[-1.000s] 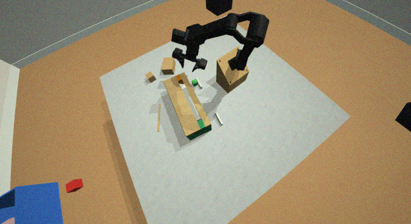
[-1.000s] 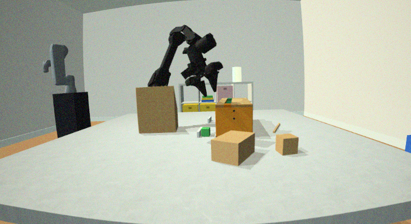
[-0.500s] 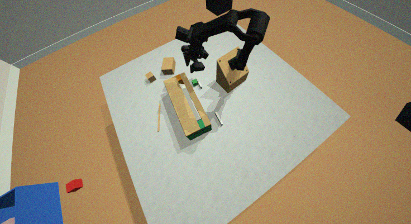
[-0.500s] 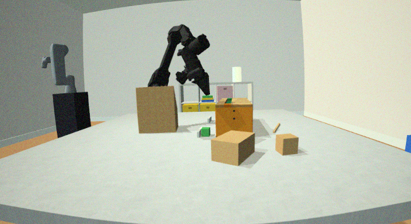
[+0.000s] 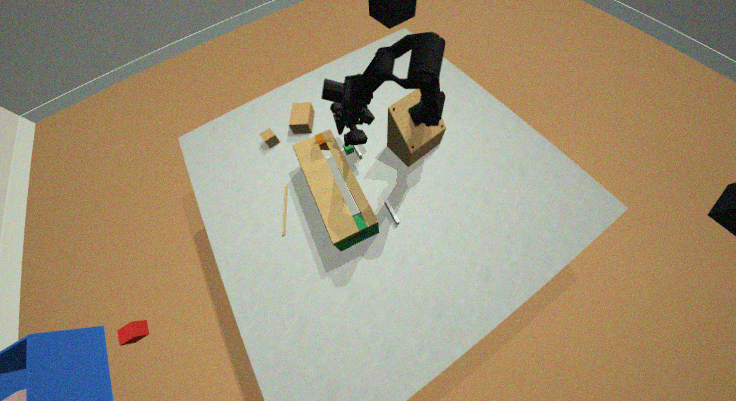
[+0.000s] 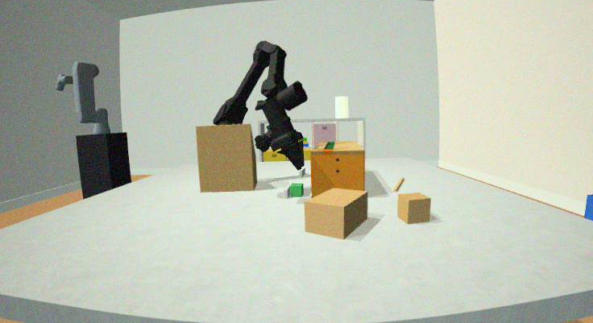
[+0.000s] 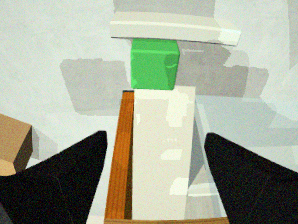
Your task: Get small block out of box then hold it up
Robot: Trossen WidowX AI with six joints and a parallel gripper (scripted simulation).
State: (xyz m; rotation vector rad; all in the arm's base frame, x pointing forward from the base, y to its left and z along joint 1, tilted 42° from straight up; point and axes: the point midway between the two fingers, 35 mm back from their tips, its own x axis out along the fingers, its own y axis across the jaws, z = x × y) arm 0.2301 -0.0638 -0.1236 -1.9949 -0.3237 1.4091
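Observation:
The green block (image 5: 348, 148) (image 6: 296, 189) (image 7: 154, 65) sits on the table outside the box (image 5: 319, 177) (image 6: 337, 171), beside its orange end. In the wrist view it lies between the end of a white ramp (image 7: 162, 150) and a white bar (image 5: 358, 151) (image 6: 286, 192) (image 7: 170, 30). My gripper (image 6: 299, 165) (image 7: 156, 139) is open and empty, tilted, above the table close to the box's front side. In the wrist view the block is ahead of the fingertips, not between them. The exact fingertip height is unclear.
A larger wooden block (image 5: 302, 116) (image 6: 335, 213) and a small wooden cube (image 5: 269, 137) (image 6: 413, 208) stand near the box's orange end. A thin stick (image 5: 284, 210) (image 6: 399, 184) lies behind the box. Another white bar (image 5: 392, 213) lies near its green end. The arm's wooden pedestal (image 5: 401, 136) (image 6: 226, 159) stands opposite the front.

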